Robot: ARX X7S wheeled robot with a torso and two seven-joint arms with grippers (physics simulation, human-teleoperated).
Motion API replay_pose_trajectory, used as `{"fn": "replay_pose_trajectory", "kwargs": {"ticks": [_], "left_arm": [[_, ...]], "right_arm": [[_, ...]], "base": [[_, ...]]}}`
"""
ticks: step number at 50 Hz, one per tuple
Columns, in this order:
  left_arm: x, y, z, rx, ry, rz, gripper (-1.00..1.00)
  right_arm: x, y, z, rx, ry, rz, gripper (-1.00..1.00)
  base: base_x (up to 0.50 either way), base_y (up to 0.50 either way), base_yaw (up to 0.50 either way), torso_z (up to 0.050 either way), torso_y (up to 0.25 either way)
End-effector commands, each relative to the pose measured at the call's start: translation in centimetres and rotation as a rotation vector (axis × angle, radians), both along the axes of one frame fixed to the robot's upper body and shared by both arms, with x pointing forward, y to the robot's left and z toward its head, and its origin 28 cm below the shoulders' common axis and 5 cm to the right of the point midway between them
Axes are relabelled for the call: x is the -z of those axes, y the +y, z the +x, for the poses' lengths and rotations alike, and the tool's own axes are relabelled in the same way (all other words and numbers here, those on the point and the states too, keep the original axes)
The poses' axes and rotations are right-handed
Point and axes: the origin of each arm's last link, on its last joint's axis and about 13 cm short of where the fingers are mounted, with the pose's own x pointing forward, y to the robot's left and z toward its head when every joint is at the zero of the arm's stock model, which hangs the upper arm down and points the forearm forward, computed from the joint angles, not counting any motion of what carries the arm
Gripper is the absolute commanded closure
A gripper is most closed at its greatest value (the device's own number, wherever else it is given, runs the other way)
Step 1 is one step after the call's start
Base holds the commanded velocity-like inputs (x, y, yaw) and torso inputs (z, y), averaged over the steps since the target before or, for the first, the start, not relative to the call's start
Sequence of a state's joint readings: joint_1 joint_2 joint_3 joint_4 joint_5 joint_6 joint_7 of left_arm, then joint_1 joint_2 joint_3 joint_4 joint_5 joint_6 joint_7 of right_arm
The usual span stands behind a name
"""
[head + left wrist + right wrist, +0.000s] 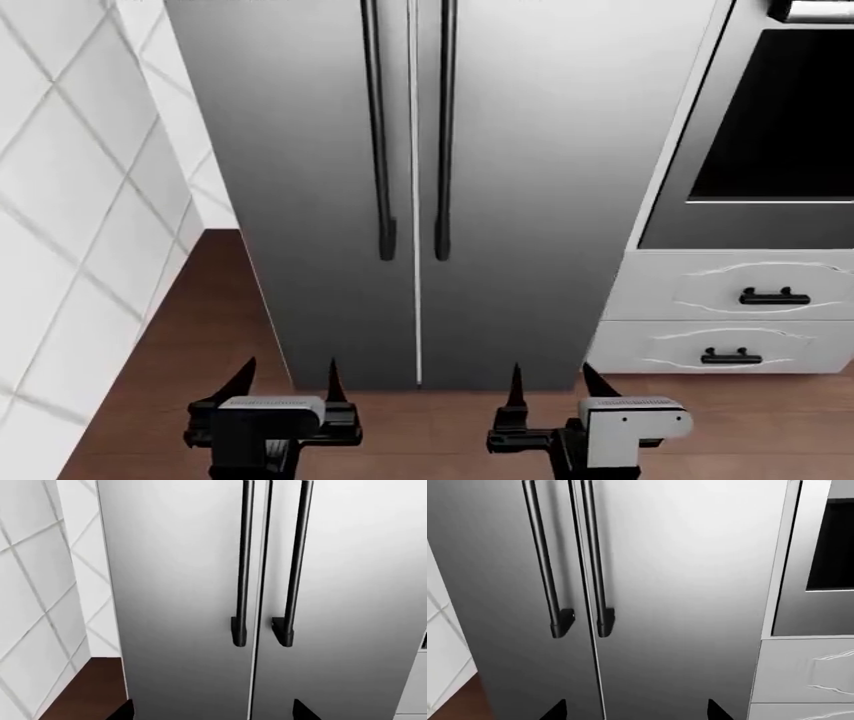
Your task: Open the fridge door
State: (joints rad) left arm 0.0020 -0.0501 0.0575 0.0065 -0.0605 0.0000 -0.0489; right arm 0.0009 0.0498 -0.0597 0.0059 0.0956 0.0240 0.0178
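Note:
The fridge door is the right-hand brushed-steel panel, closed flush with its twin. Its black bar handle runs down its left edge beside the centre seam. The left wrist view shows the same door and handle, and so does the right wrist view, with the door and handle. My left gripper is open, low in front of the twin door, short of it. My right gripper is open, low before the fridge door, below the handle's end. Both are empty: left gripper, right gripper.
The twin steel door with its own handle stands left of the seam. A white tiled wall closes the left side. To the right are a dark-glass oven door and white drawers. The floor is brown wood.

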Motion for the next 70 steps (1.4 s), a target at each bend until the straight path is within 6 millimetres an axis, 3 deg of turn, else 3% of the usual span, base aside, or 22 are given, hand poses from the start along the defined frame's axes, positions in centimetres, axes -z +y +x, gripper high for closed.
{"fn": "replay_pose_trajectory", "kwargs": {"ticks": [1,27,34,37,39,41,44,48,51,56,70], "left_arm": [[0.0,-0.1,0.0,0.002,0.000,-0.004,-1.00],[0.0,-0.1,0.0,0.001,0.000,-0.005,-1.00],[-0.1,0.0,0.0,0.002,-0.001,-0.004,-1.00],[0.0,0.0,0.0,-0.005,0.004,-0.006,-1.00],[0.0,0.0,0.1,-0.005,0.005,-0.006,-1.00],[0.1,-0.1,0.1,-0.004,0.007,-0.004,-1.00],[0.2,0.0,0.1,-0.004,0.008,-0.005,-1.00],[0.3,0.1,0.2,-0.007,0.011,-0.008,-1.00],[0.3,0.1,0.2,-0.007,0.012,-0.010,-1.00],[0.2,0.1,0.2,-0.006,0.012,-0.010,-1.00],[0.1,0.1,0.2,-0.009,0.016,-0.014,-1.00]], "right_arm": [[0.1,0.0,0.0,-0.015,0.011,0.018,-1.00],[0.2,0.1,0.0,-0.003,0.028,0.045,-1.00],[0.1,0.3,0.1,0.005,0.022,0.014,-1.00],[-2.5,0.7,1.4,-0.082,0.012,-0.012,-1.00],[-6.5,0.9,3.4,-0.150,-0.001,-0.069,-1.00],[-11.3,0.9,6.3,-0.152,-0.013,-0.065,-1.00],[-18.1,0.7,12.7,-0.099,0.002,-0.110,-1.00],[-23.3,0.8,17.7,-0.080,-0.037,-0.052,-1.00],[-24.4,1.2,19.3,-0.078,-0.054,-0.166,-1.00],[-25.0,1.4,20.2,-0.098,-0.020,-0.112,-1.00],[-24.1,2.7,20.8,-0.172,0.091,-0.075,-1.00]], "base": [[0.50,0.08,0.00,0.000,0.000],[0.50,0.17,0.00,0.000,0.000],[0.00,0.00,0.00,0.000,0.000],[0.00,0.00,0.00,0.000,0.000],[0.00,0.00,0.00,0.000,0.000],[0.00,0.00,0.00,0.000,0.000],[0.00,0.00,0.00,0.000,0.005],[0.00,0.00,0.00,0.000,0.000],[0.00,0.00,0.00,0.000,0.000],[0.00,0.00,0.00,0.000,0.000],[0.00,0.00,0.00,0.000,0.000]]}}
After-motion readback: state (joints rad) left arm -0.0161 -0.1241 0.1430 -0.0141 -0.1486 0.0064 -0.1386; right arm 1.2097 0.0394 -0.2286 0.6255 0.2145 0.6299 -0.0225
